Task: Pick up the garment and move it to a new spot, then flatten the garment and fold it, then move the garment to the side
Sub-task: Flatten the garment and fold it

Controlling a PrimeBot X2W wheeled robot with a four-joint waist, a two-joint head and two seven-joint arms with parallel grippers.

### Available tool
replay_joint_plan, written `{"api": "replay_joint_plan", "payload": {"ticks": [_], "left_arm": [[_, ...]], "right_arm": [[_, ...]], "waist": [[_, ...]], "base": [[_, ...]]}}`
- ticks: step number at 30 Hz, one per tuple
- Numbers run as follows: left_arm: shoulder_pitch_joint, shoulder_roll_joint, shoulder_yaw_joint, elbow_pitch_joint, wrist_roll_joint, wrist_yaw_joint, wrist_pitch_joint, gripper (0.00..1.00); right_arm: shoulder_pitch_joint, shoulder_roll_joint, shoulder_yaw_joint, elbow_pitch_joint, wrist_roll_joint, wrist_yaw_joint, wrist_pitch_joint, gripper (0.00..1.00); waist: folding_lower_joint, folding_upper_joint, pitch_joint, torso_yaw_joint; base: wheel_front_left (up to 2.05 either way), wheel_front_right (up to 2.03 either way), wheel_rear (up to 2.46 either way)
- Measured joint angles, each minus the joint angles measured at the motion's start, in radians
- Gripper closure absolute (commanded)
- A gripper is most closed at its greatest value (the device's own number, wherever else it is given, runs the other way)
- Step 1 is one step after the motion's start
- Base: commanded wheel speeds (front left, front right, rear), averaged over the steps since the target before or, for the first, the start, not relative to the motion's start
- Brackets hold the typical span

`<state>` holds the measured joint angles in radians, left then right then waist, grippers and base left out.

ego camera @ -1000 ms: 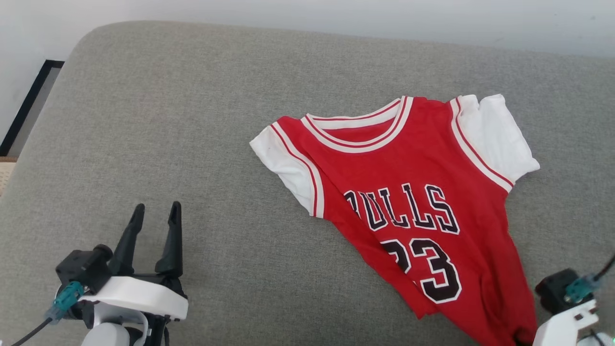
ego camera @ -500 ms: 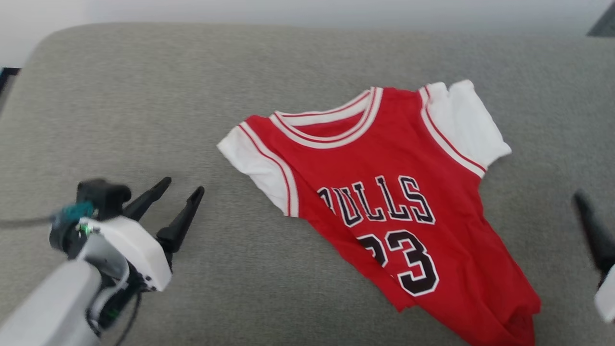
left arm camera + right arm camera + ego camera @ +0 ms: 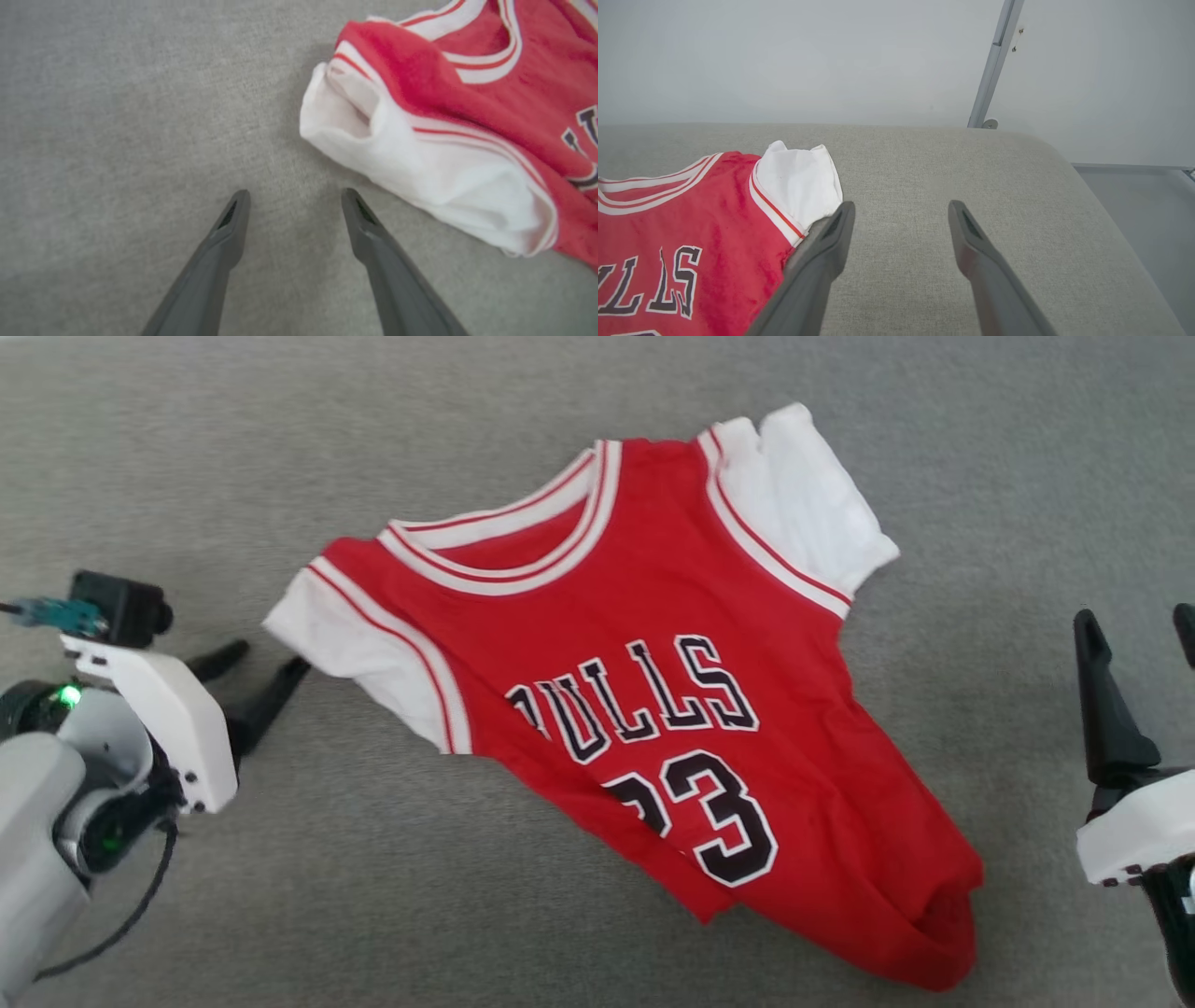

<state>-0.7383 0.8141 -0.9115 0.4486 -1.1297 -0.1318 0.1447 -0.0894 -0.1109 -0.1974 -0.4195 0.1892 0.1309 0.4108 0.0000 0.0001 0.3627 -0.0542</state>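
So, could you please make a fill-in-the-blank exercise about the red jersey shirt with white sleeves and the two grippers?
1. The red jersey shirt with white sleeves shows the black number ___.
2. It lies on a ___ fabric cushion.
3. The left gripper and the right gripper are both ___, holding nothing.
Missing words: 23; grey; open.

— Where does the head view look from?
— From above, steeply down on the grey cushion (image 3: 280, 896), with the garment (image 3: 607, 616) mid-frame.
— And the wrists?
— The left wrist view sits close over the cushion, one white sleeve (image 3: 420, 172) at its upper right. The right wrist view looks low across the cushion to the wall (image 3: 784, 56); the other sleeve (image 3: 798, 186) lies at its left. All three share the garment.
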Motion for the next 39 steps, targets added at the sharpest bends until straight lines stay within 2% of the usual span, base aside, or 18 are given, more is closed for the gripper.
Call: {"api": "replay_joint_plan", "payload": {"ticks": [8,15,20,21,22,23,39], "left_arm": [[-0.096,0.012,-0.081,-0.022,-0.116,0.000,-0.066,0.00],[-0.155,0.019,-0.142,-0.092,-0.222,0.000,-0.055,0.00],[-0.185,0.034,-0.176,-0.106,-0.251,0.000,-0.058,0.00],[-0.189,0.035,-0.181,-0.109,-0.258,0.000,-0.064,0.07],[-0.192,0.036,-0.184,-0.113,-0.271,0.000,-0.067,0.62],[-0.195,0.039,-0.188,-0.129,-0.307,0.000,-0.068,1.00],[-0.192,0.076,-0.222,-0.171,-0.393,0.000,-0.129,1.00]], "right_arm": [[-0.003,0.028,0.011,0.039,-0.006,0.000,-0.035,0.00],[-0.010,0.040,0.047,0.076,-0.005,0.000,-0.048,0.00],[-0.020,0.045,0.067,0.093,-0.005,0.000,-0.057,0.00],[-0.020,0.046,0.067,0.096,-0.005,0.000,-0.060,0.00],[-0.020,0.047,0.068,0.098,-0.005,0.000,-0.061,0.00],[-0.020,0.048,0.068,0.102,-0.005,0.000,-0.067,0.00],[-0.023,0.047,0.056,0.126,-0.015,0.000,-0.050,0.00]], "waist": [[0.0000,0.0000,0.044,-0.059],[0.0000,0.0000,0.050,-0.076],[0.0000,0.0000,0.058,-0.087],[0.0000,0.0000,0.058,-0.089],[0.0000,0.0000,0.059,-0.090],[0.0000,0.0000,0.060,-0.091],[0.0000,0.0000,0.020,-0.018]], "base": [[0.00,0.00,0.00],[0.00,0.00,0.00],[0.00,0.00,0.00],[0.00,0.00,0.00],[0.00,0.00,0.00],[0.00,0.00,0.00],[0.00,0.00,0.00]]}}
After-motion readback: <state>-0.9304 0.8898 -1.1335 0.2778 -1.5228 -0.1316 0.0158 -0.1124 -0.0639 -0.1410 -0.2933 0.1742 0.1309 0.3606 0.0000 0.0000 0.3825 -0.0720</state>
